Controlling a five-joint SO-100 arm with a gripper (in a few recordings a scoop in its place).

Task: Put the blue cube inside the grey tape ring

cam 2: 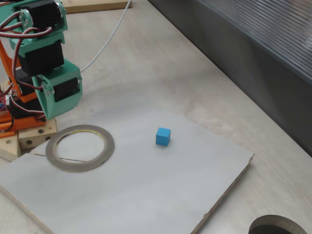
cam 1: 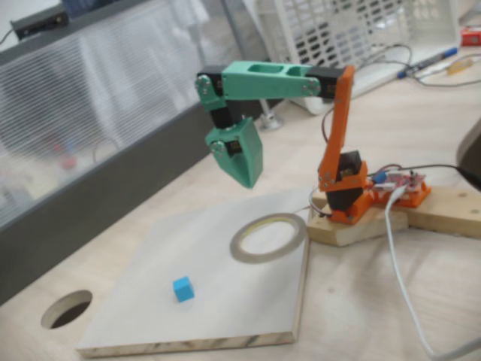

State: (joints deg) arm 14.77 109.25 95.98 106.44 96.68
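On pale board, tiny sky-blue cube (cam 1: 183, 289), plain-faced.

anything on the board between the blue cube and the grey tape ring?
Nothing visible. The small sky-blue cube sits alone on the pale board; bare board separates it from the flat grey tape ring. The green gripper hangs above.

The blue cube (cam 1: 183, 289) looks like smooth matt plastic. The grey tape ring (cam 1: 267, 238) is dull, with a pale inner rim. The board (cam 1: 225, 316) has a matt grey face and raw layered-wood edges. The gripper (cam 1: 246, 177) is matt green plastic; the table (cam 2: 156, 63) is pale wood.
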